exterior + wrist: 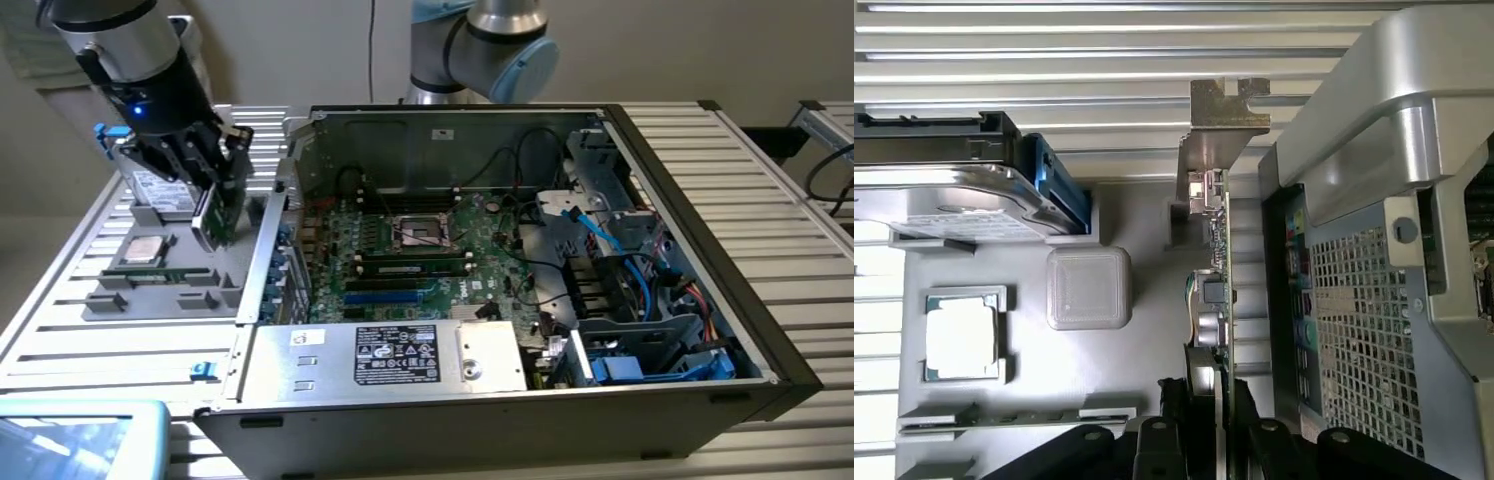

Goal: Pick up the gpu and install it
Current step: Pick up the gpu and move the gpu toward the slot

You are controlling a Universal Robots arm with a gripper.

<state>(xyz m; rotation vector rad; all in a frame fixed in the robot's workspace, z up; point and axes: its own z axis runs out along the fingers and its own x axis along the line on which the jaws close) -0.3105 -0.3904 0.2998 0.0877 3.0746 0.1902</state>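
Observation:
The gpu (214,218) stands upright on edge, green board and silver end bracket showing, just over the grey parts tray (160,297) at the exterior view's left of the open computer case (694,250). My gripper (207,182) comes down on it from above and is shut on its upper edge. In the wrist view the gpu (1219,260) is seen edge-on, with its bracket at the far end. My gripper (1209,425) has one black finger on each face of the card. Whether the card still touches the tray cannot be told.
On the tray (1124,220) lie a hard drive (944,190), a CPU (962,335) and a thin memory stick (1004,415). The case's perforated rear wall (1354,310) stands close beside the card. Inside the case are the motherboard (400,250) and cables. A second arm's base (481,50) is behind.

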